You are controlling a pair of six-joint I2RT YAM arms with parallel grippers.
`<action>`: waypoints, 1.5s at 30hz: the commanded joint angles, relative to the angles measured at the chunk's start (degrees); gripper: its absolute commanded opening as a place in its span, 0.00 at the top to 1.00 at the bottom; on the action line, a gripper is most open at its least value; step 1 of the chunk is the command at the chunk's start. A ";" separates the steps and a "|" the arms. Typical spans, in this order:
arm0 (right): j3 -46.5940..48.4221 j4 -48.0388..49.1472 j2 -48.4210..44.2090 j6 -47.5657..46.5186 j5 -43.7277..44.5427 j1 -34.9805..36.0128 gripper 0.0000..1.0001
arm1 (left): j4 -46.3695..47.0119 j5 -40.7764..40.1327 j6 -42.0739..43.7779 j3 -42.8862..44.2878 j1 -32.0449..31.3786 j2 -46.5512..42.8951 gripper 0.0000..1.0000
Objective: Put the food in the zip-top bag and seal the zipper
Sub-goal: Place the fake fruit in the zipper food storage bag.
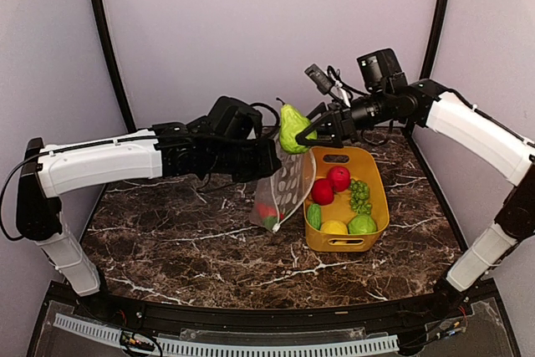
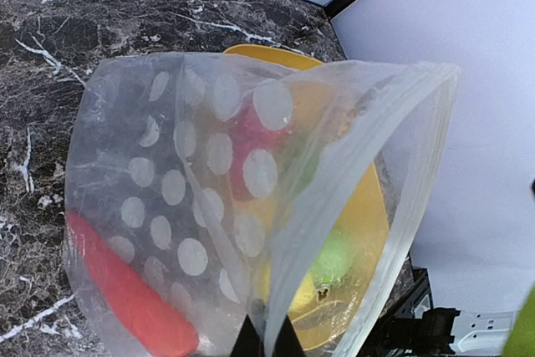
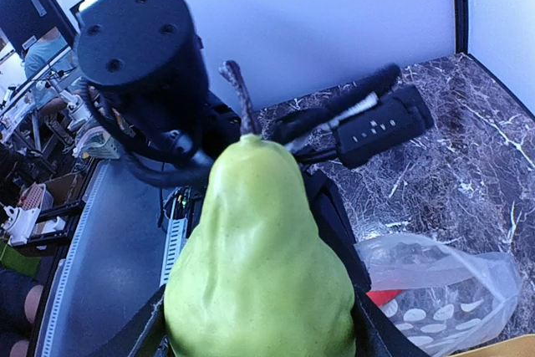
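The right gripper [image 1: 311,134] is closed tight round a green pear [image 1: 292,127], just above the yellow bin's [image 1: 382,200] left side. The left gripper [image 1: 274,160] pinches the zip-top bag [image 1: 287,190] beside the bin. Its mouth looks floppy, so the pear could miss and fall.

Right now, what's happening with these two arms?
The left claw pinches the dotted zip-top bag by its mouth edge, holding it up and open beside the yellow bin. The right claw grips a green pear just above that opening. One red piece lies in the bag. Two red fruits, grapes, a lemon and green pieces are in the bin. The zipper is unsealed.
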 commanded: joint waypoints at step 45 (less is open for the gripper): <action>-1.56 -0.36 2.97 2.44 35.69 3.76 0.28 | 9.82 -11.75 -3.33 -11.35 0.42 -10.44 0.99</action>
